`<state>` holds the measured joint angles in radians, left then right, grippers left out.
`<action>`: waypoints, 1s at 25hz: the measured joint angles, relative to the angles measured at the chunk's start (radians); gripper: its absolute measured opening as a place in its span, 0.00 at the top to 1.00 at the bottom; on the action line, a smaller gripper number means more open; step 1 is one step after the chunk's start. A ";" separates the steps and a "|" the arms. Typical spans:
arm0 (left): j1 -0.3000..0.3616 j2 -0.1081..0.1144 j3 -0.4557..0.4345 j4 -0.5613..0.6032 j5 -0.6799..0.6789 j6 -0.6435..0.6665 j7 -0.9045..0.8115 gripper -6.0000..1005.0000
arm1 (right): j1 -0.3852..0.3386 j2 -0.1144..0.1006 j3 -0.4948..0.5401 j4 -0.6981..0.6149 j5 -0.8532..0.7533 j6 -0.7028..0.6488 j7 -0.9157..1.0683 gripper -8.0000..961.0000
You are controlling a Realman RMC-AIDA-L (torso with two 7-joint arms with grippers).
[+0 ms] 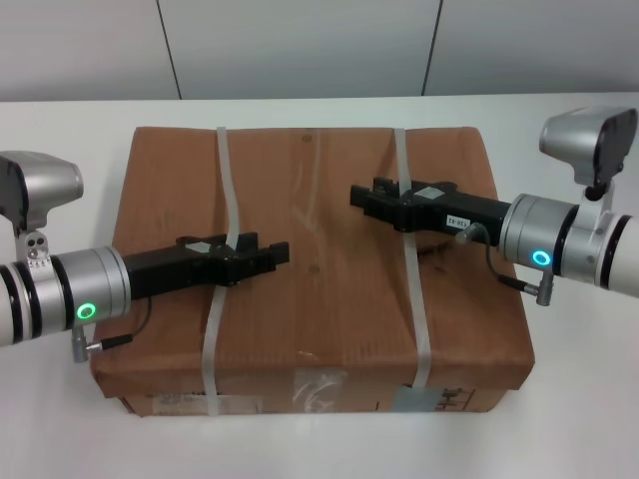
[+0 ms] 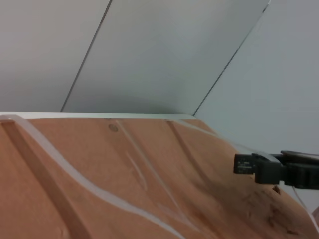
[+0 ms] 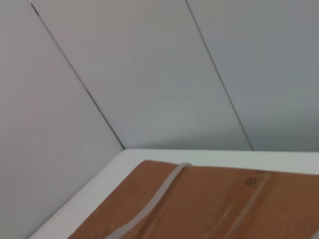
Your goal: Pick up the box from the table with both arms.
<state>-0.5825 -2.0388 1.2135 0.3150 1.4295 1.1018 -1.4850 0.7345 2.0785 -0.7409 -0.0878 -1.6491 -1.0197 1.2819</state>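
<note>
Fingers first: on both grippers they are spread, though both show only as dark blocks lying flat over the lid. The cardboard box (image 1: 310,269) sits flat on the white table (image 1: 60,429), its labelled side nearest. The left gripper (image 1: 278,253) lies across the left strap (image 1: 222,289), perhaps tucked under it. Farther back, the right gripper (image 1: 361,197) crosses the right strap (image 1: 411,259) the same way. Judging by this, the 2 arms have reached the box, but the lift itself is not yet done: the base looks fully down, no edge raised
</note>
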 joint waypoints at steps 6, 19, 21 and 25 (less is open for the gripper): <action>0.005 -0.002 0.000 0.001 -0.006 0.000 0.015 0.48 | -0.006 0.000 0.000 0.023 0.037 -0.003 -0.060 0.53; 0.009 -0.004 -0.001 0.002 -0.008 0.001 0.020 0.83 | -0.011 0.000 0.002 0.028 0.040 -0.013 -0.061 0.95; 0.010 -0.004 -0.002 0.002 -0.009 0.002 0.020 0.87 | -0.011 0.000 0.003 0.028 0.040 -0.017 -0.058 0.95; 0.011 -0.004 -0.007 0.004 -0.009 0.003 0.020 0.87 | -0.011 0.000 0.002 0.027 0.050 -0.029 0.005 0.95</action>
<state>-0.5714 -2.0432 1.2068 0.3186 1.4203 1.1045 -1.4649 0.7240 2.0785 -0.7394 -0.0606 -1.5987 -1.0490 1.2867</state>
